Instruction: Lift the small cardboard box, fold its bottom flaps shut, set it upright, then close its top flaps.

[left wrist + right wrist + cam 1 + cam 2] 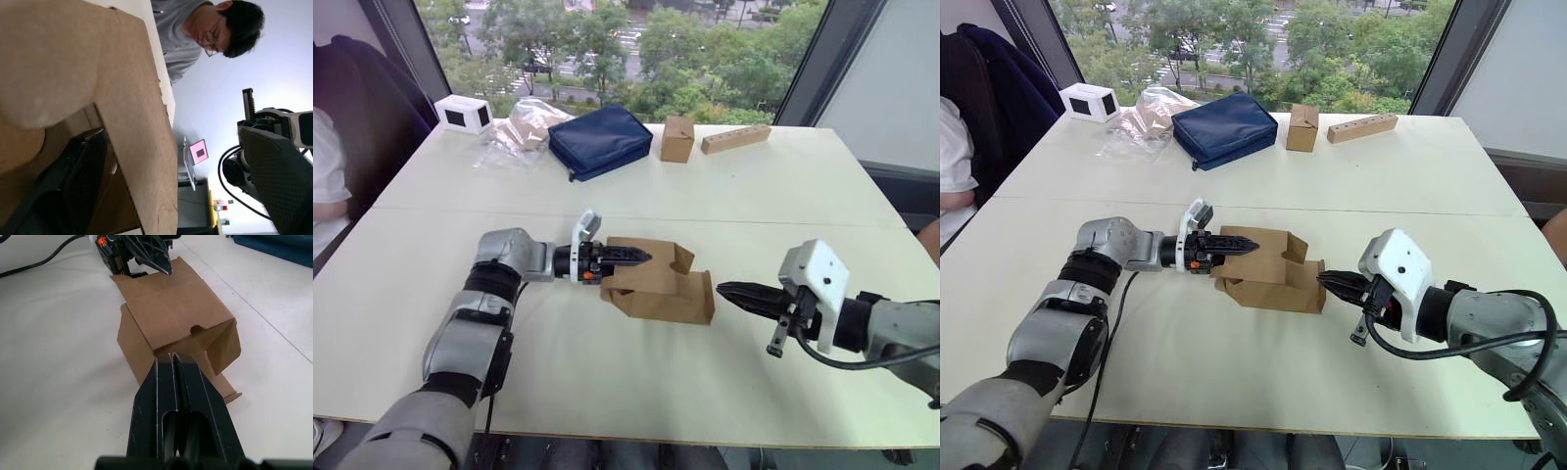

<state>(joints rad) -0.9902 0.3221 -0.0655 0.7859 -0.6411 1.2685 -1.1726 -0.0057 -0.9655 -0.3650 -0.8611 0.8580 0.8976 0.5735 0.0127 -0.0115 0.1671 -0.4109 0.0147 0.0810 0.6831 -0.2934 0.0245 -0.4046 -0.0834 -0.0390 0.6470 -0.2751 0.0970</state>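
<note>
Your small brown corrugated cardboard box [656,281] lies on its side mid-worktop, long axis running 9 to 3 o'clock: left pincer [625,258] is closing on its 9 o'clock flap, right pincer [172,363], fingers together and empty, is just short of the 3 o'clock end.

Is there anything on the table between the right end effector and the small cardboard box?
Nothing visible. The right end effector, fingers together, points straight at the near end of the small cardboard box, with only bare table around. The left end effector is closing on the box's far edge.
</note>
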